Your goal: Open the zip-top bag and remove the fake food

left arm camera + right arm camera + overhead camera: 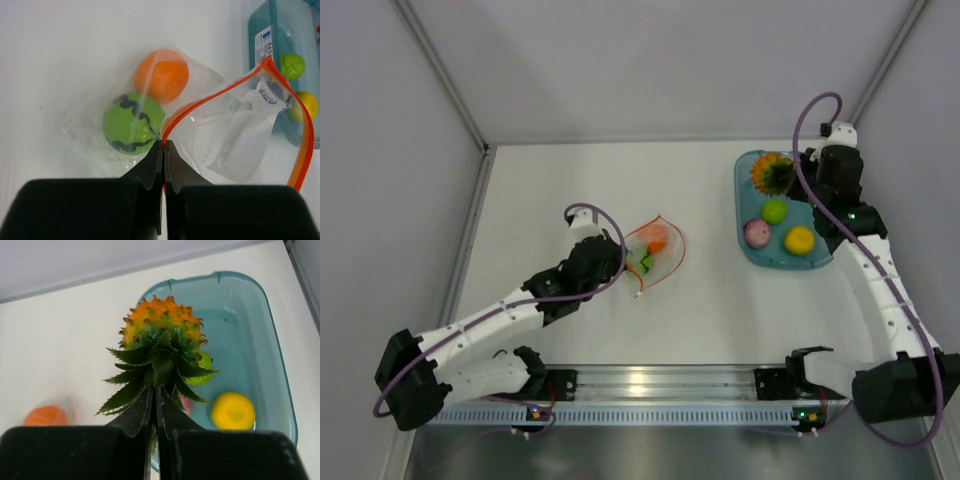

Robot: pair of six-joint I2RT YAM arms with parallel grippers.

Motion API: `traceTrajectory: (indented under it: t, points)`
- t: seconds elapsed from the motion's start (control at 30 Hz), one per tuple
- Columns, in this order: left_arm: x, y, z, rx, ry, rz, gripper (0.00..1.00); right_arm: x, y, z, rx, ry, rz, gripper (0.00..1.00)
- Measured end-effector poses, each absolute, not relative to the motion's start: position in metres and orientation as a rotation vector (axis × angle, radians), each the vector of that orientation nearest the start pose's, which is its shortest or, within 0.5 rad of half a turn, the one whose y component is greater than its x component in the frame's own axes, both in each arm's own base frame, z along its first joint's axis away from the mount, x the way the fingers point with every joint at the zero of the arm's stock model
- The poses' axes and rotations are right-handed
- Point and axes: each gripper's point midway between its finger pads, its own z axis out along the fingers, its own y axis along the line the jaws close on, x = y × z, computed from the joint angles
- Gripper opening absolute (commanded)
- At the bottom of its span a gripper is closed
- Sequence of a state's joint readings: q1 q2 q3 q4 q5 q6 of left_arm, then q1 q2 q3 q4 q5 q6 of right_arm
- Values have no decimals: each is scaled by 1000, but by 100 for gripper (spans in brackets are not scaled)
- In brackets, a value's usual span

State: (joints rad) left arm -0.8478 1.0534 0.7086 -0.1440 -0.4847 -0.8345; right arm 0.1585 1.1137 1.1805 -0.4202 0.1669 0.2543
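Left gripper [164, 145] is clamped tight on the zip-top bag [235, 135] at its zip strip [220, 92], mid-bench. The mouth gapes, with the orange piece [161, 75] and dark green piece [132, 122] inside. Right gripper [155, 392] pinches the pineapple [161, 327] by its crown over the blue tub [240, 340], near the far right corner.

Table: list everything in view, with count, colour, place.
bag: 1, clear with orange-red zip, mid-table, mouth open
orange ball: 1, orange, in bag
green ball: 1, green, dark stripes, in bag
tub: 1, translucent blue, table's far right
pink ball: 1, pink, in tub
lime fruit: 1, light green, in tub
yellow fruit: 1, yellow, in tub
pineapple: 1, orange, green crown, tub's far end
left claw: 1, black, shut on bag's zip
right claw: 1, black, shut on pineapple's crown
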Motion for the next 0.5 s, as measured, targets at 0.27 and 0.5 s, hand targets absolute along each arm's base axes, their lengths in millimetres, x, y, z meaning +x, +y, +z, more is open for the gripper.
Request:
traceTrajectory:
  t: [0.27,0.5]
  points:
    - [264,-222,177,-209,2049,-564,0,413,-8,257,328,2063,113,0]
    - [263,-230,183,-154,2064,-584,0,472,-35,243,386,2184,115,0]
